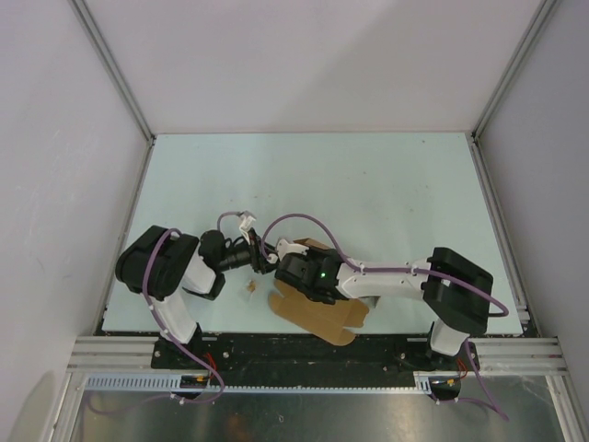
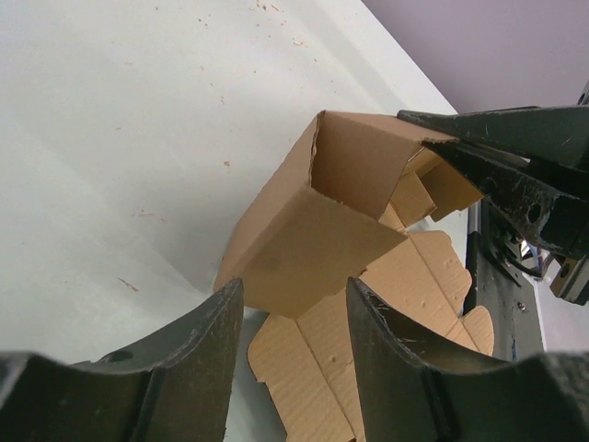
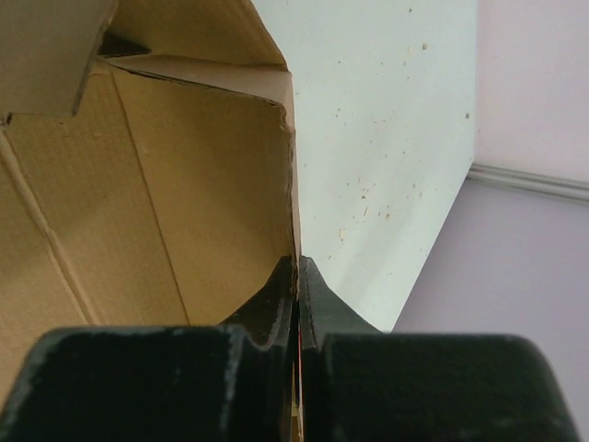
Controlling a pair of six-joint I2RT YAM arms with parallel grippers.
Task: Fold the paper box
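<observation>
Brown cardboard of the paper box [image 2: 313, 216] stood half-raised, seemingly because the right gripper [image 3: 297, 276] pinched one wall upright while the left gripper [image 2: 293, 293] hung spread just before it.

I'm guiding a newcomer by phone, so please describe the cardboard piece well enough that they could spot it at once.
On the pale green table, look at the middle of its near edge. There lies the paper box, brown cardboard partly folded, one wall raised and pinched by the right pincer. Unlike the tiny brown scrap to its left, it is large, with rounded flaps.
</observation>
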